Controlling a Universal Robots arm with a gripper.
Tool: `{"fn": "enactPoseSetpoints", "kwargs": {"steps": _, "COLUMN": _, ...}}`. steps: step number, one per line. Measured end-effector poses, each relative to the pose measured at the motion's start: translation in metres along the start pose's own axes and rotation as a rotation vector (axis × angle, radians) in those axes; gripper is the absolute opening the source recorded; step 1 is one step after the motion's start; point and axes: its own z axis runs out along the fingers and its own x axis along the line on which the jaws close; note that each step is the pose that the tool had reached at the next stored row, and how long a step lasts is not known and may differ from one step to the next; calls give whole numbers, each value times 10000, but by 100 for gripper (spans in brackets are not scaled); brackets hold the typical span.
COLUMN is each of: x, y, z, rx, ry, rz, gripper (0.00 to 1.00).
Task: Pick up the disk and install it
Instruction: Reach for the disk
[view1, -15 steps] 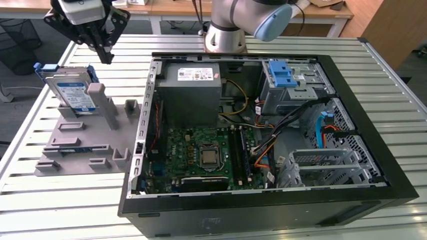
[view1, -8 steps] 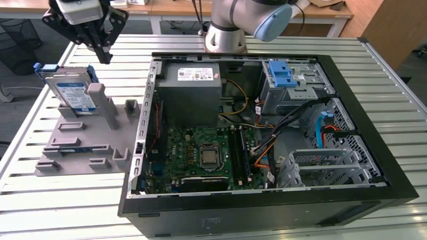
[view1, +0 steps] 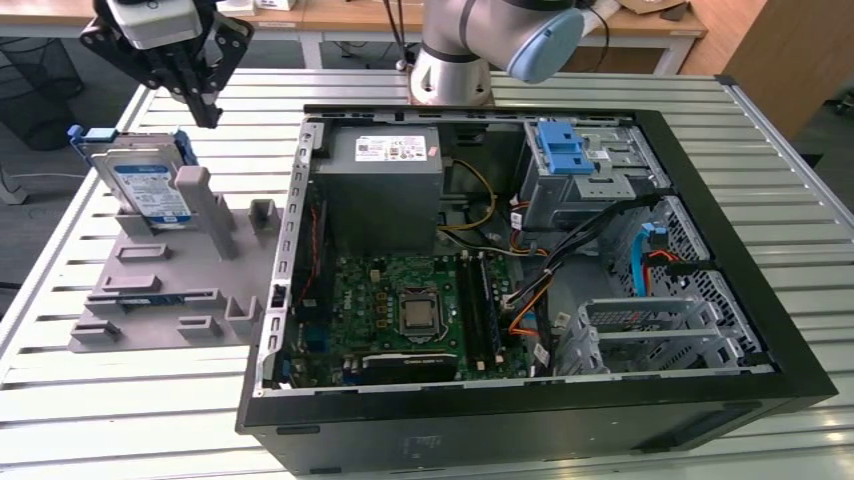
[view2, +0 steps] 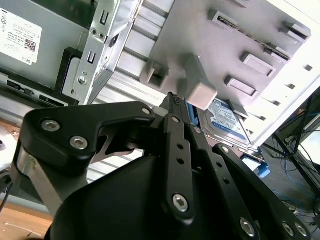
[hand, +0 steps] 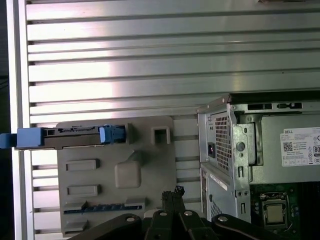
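A slatted silver metal table (view1: 134, 420) is filling most of the exterior view, its long ribs running from nine o'clock to three o'clock and catching bright light. In the first wrist view the table (hand: 125, 60) is shining in pale bands. Beyond its far edge, at twelve o'clock in the exterior view, wood-topped desks (view1: 360, 15) on white legs are standing in a row. A wooden cabinet side (view1: 787, 60) is rising at two o'clock. At ten o'clock a dark grey floor (view1: 40, 140) is showing, with a black mesh bin (view1: 30, 70) sitting on it. In the second wrist view, loose cables (view2: 300, 145) are trailing over the floor.
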Motion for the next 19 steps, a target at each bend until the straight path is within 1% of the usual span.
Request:
{"fn": "enactPoseSetpoints", "kwargs": {"steps": 11, "x": 18, "y": -1, "z": 0, "rx": 0, "ry": 0, "rz": 1, "gripper": 11}}
{"fn": "enactPoseSetpoints", "kwargs": {"steps": 19, "x": 69, "y": -5, "z": -1, "rx": 0, "ry": 0, "rz": 1, "gripper": 11}}
